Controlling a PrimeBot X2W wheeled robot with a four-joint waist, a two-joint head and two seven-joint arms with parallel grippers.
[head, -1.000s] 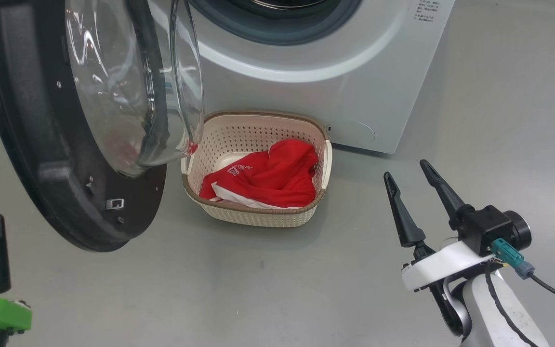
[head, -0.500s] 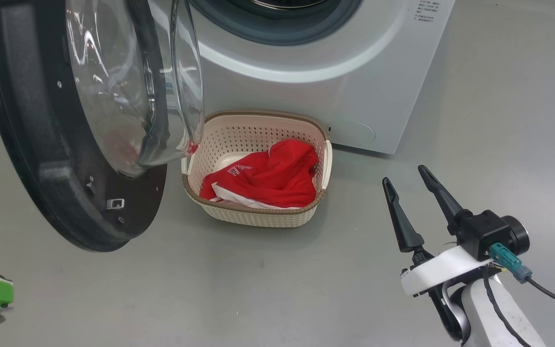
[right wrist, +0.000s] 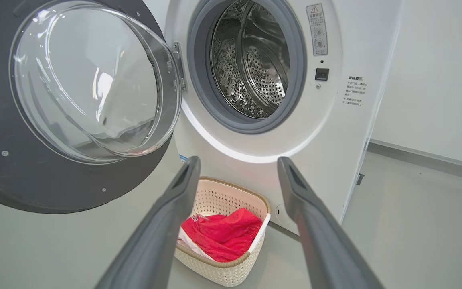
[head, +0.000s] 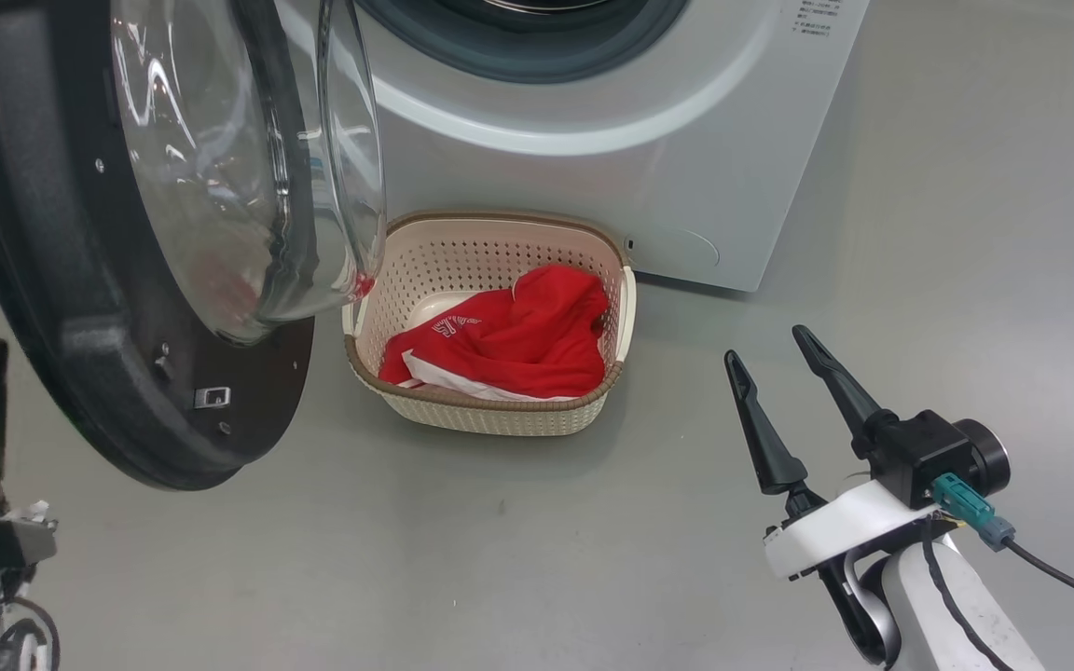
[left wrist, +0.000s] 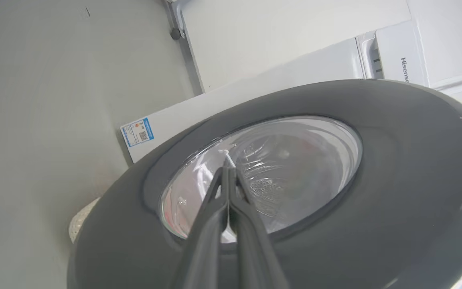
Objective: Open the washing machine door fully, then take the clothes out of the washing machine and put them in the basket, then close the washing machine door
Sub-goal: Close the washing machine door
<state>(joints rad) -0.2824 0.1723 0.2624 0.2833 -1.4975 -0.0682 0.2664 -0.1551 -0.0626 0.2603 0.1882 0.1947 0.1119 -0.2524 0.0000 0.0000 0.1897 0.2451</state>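
The basket (head: 490,417) is sitting on the floor (head: 593,559) just in front of the washing machine (head: 593,158). The clothes (head: 523,343) are lying bunched inside it: red cloth with a white panel and white lettering too creased to read. The door (head: 52,280) is hanging wide open beside the basket. In the right wrist view the steel drum (right wrist: 255,68) is showing its perforated wall.

The left gripper (left wrist: 227,171) is pointing at the door's outer face with its fingers pressed together, holding nothing. The right gripper (head: 764,343) is hovering right of the basket, well apart from it, fingers spread.

"Hisense" (left wrist: 404,70) is showing on the machine's white top panel. A blue-edged sticker (left wrist: 136,131) is sitting low on the front. A warning label (right wrist: 317,28) and small black print (right wrist: 355,90) are sitting beside the opening, too small to read.
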